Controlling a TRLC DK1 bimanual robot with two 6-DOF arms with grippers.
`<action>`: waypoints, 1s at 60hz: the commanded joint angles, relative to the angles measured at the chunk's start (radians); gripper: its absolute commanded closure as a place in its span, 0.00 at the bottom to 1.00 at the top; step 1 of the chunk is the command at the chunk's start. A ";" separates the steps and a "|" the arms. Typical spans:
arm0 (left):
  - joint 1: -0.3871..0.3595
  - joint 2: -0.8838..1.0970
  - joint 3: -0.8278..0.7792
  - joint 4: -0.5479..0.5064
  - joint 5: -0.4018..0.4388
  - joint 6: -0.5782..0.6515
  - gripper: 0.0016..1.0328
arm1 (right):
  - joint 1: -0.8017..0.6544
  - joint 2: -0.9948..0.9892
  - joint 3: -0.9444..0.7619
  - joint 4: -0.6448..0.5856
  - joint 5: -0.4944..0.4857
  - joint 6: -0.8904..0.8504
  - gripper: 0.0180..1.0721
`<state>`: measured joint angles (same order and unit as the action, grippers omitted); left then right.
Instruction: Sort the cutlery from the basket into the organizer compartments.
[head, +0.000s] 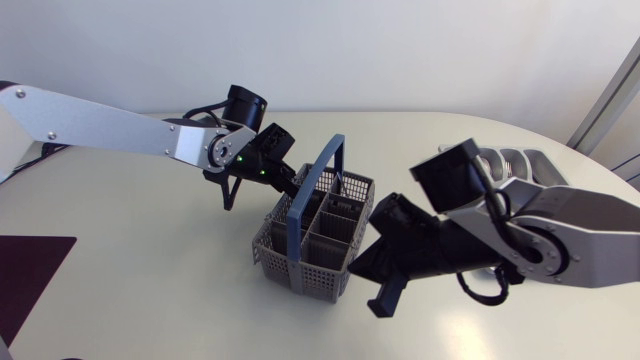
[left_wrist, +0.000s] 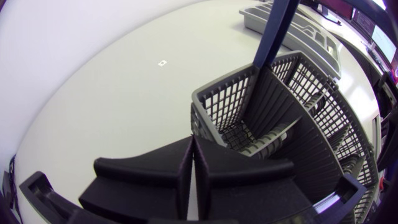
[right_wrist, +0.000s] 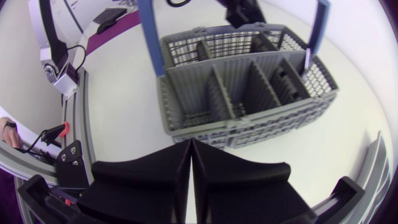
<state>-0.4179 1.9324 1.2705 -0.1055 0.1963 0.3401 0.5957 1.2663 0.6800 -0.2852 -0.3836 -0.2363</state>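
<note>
left pincer (left_wrist: 191, 142) and right pincer (right_wrist: 189, 146) closed beside basket (head: 280, 255), organizer (head: 515, 160) seemingly beyond

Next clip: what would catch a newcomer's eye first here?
The grey basket with its upright blue handle, standing mid-way across the table, draws the eye first. Two black grippers flank it, both shut and empty: the left gripper at its far left corner, the right gripper by its near right side. The grey organizer lies far right, half hidden behind the right arm.

Grey basket (right_wrist: 273, 121) stands just ahead of the gripper (right_wrist: 191, 148), which is closed and empty
</note>
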 joint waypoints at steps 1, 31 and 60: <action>0.031 -0.053 -0.025 -0.028 0.011 0.013 0.97 | -0.083 -0.062 0.018 -0.023 -0.003 -0.024 0.95; 0.064 -0.713 -0.599 -0.103 0.022 0.321 0.97 | -0.396 0.304 0.334 0.052 -0.044 0.055 0.95; -0.039 -0.635 -0.738 0.043 0.060 0.359 0.97 | -0.390 0.648 0.644 -0.028 -0.117 0.158 0.95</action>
<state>-0.4484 1.2343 0.5438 -0.0998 0.2501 0.6899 0.2008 1.8740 1.3003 -0.2859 -0.4797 -0.1036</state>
